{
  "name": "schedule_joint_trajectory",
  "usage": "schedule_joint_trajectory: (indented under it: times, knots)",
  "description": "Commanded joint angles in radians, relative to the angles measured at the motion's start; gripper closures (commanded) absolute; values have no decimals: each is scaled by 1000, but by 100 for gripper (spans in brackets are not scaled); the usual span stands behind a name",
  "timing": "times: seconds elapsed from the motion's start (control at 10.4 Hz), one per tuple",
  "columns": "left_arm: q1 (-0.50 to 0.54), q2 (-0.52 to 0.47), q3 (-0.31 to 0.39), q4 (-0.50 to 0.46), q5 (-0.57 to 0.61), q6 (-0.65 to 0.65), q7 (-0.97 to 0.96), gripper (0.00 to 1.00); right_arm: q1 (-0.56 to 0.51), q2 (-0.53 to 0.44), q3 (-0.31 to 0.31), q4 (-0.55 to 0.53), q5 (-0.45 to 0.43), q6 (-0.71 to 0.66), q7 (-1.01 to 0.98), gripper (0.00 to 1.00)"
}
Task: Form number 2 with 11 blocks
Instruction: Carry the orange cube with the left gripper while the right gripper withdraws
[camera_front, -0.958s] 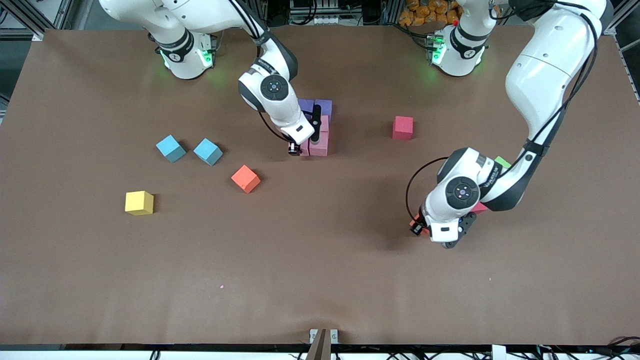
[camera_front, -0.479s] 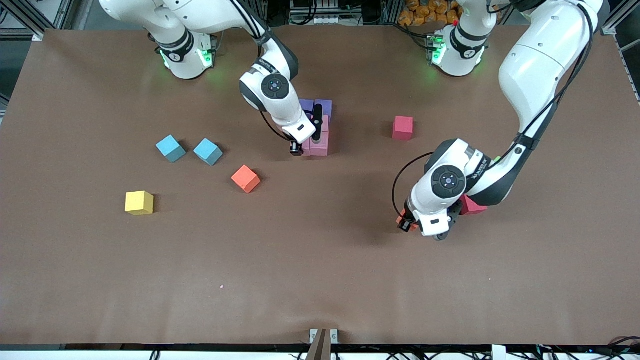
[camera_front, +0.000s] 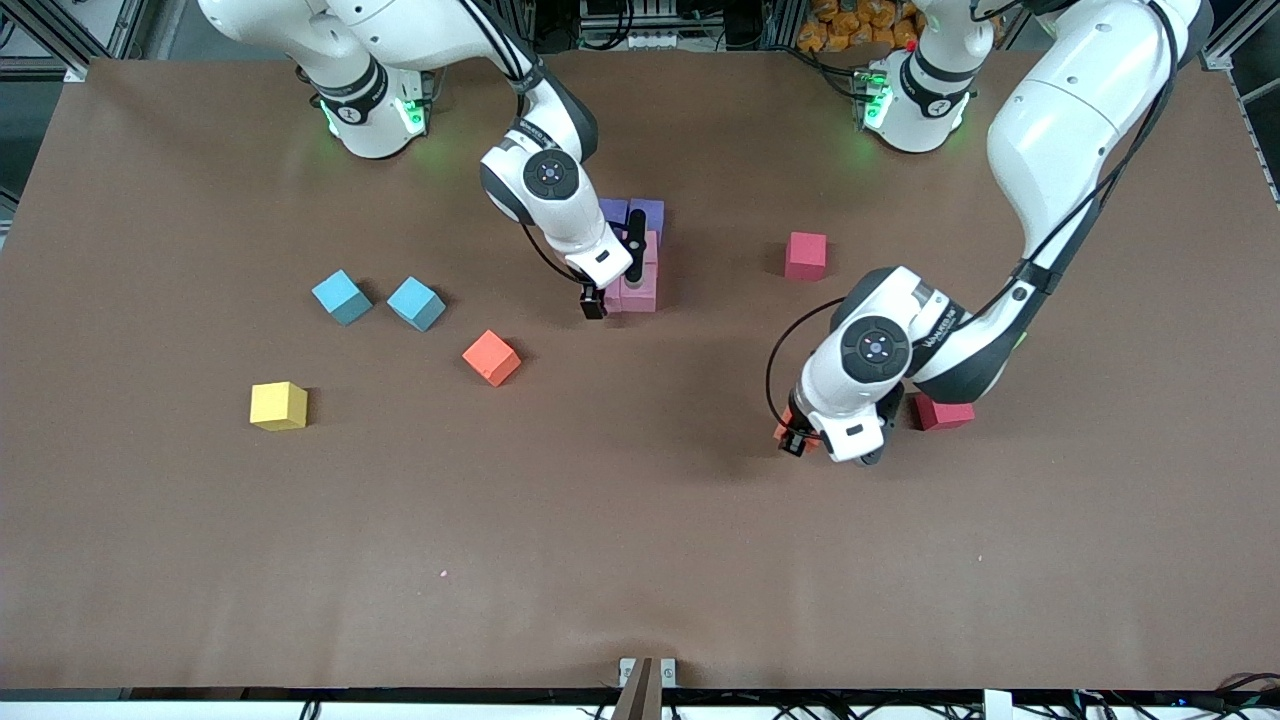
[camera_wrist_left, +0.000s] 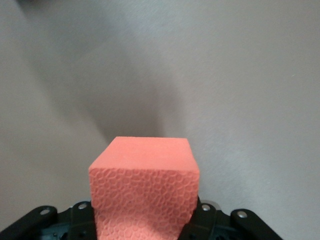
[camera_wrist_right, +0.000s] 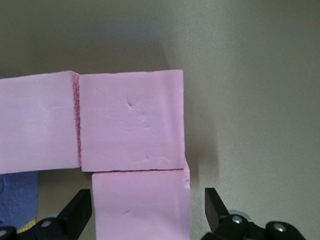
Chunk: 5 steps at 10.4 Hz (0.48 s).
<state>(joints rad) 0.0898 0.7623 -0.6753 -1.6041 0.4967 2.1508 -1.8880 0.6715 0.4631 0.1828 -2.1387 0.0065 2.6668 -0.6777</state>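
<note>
Orange cube (camera_wrist_left: 144, 187): pinched in left tool (camera_front: 800, 437), carried above the surface (camera_front: 640, 560) toward the digit.
Pink cubes (camera_wrist_right: 131, 120): seated touching; right tool (camera_front: 612, 285) spread around the last one, letting go.

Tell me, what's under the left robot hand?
The left gripper holds an orange cube above bare brown table. The gripper hides the cube's lower end.

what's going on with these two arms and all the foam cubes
The right end effector stands open around a pink block it has set against the started number 2 of purple and pink cubes. The left end effector is shut on an orange block, carrying it above the table. Other cubes lie scattered.
</note>
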Motion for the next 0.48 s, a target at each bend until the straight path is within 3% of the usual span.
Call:
schedule_joint_trajectory:
  times: [0.0,0.38]
  knots:
    - [-7,-23,-26,-8,-7,-70,-77,54,6,-69,-9,-4,-14,-115,15,0]
    - [-16,-47,-59,-10,-7,-103,-203,54,-18,-165,-11,-1,-14,-264,9,0]
